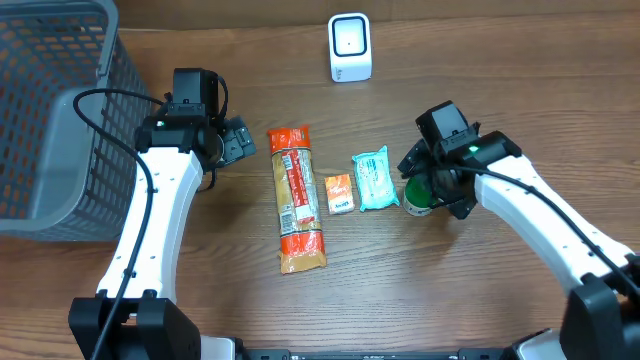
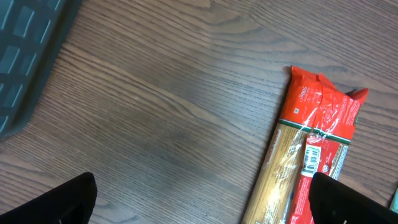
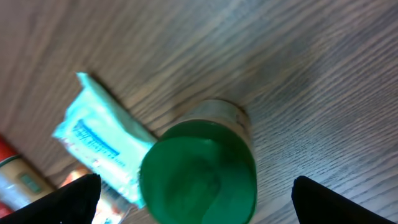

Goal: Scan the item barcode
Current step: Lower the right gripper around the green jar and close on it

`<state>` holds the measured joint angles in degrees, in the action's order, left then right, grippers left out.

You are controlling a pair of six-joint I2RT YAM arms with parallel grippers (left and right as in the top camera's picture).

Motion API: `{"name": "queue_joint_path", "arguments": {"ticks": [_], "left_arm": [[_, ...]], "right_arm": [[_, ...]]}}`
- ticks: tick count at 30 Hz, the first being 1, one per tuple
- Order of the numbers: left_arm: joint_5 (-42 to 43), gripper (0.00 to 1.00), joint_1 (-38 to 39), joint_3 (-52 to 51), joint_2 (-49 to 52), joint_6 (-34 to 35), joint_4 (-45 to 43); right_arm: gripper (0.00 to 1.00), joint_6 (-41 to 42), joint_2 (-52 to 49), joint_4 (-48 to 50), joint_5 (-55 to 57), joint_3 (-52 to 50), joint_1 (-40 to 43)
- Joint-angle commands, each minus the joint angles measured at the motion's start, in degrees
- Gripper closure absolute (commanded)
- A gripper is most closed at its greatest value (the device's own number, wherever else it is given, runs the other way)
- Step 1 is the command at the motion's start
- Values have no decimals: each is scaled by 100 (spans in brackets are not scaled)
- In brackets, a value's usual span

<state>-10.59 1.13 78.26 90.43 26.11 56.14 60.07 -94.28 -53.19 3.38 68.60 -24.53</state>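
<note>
my R tool (image 3: 205, 200) wide open, empty, directly over green-lidded round jar (image 3: 199, 174) | jar upright on wood worktop (image 1: 400, 300), axis vertical, beside teal wipes pack (image 1: 375, 180) | my L tool (image 1: 236, 140) open too, farther off | white scanner box (image 1: 349, 47) at rear

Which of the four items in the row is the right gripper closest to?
The green-lidded jar, rightmost in the row; the right gripper hangs over it.
</note>
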Motion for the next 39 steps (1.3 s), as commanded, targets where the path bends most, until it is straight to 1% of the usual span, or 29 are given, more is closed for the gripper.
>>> {"name": "queue_joint_path", "arguments": {"ticks": [1, 5, 6, 7, 9, 13, 15, 17, 19, 22, 25, 27, 28, 30, 31, 32, 33, 39], "left_arm": [[-74, 0, -2, 11, 28, -83, -4], [-74, 0, -2, 11, 28, -83, -4], [-74, 0, -2, 11, 28, -83, -4], [-74, 0, -2, 11, 28, -83, -4], [-74, 0, -2, 11, 28, -83, -4], [-74, 0, -2, 11, 28, -83, -4], [-74, 0, -2, 11, 28, -83, -2], [-74, 0, -2, 11, 28, -83, -4], [-74, 0, -2, 11, 28, -83, -4], [-74, 0, -2, 11, 28, -83, -4], [-74, 0, -2, 11, 28, -83, -4], [-74, 0, -2, 11, 28, -83, -4], [-74, 0, -2, 11, 28, -83, -4], [-74, 0, -2, 11, 28, -83, -4], [-74, 0, -2, 11, 28, -83, -4], [-74, 0, -2, 11, 28, -83, -4], [-74, 0, -2, 11, 28, -83, -4], [-74, 0, -2, 11, 28, -83, -4]], "right_arm": [[0, 146, -321, -7, 46, -50, -28], [0, 142, -415, -17, 44, -50, -28], [2, 140, -415, -28, 44, -50, -28], [5, 114, -415, -31, 39, -50, -28], [9, -2, -415, -57, 42, -50, -28], [30, -671, -415, -98, 39, -50, -28], [33, -848, -415, -138, 42, -50, -28], [32, -1104, -415, -133, 44, -50, -26], [32, -1572, -415, -85, 44, -48, -26], [30, -2634, -415, -68, 94, -33, -20], [30, -3521, -415, -74, 356, -33, -20], [30, -3969, -415, -70, 570, -33, -22], [30, -4061, -415, -72, 708, -33, -22], [25, -4061, -415, -72, 929, -33, -22], [17, -4037, -415, -61, 920, -33, -22], [6, -3939, -415, -57, 918, -33, -22], [0, -3797, -415, -55, 901, -31, -22], [0, -3132, -415, -363, 352, 304, -15]]}}
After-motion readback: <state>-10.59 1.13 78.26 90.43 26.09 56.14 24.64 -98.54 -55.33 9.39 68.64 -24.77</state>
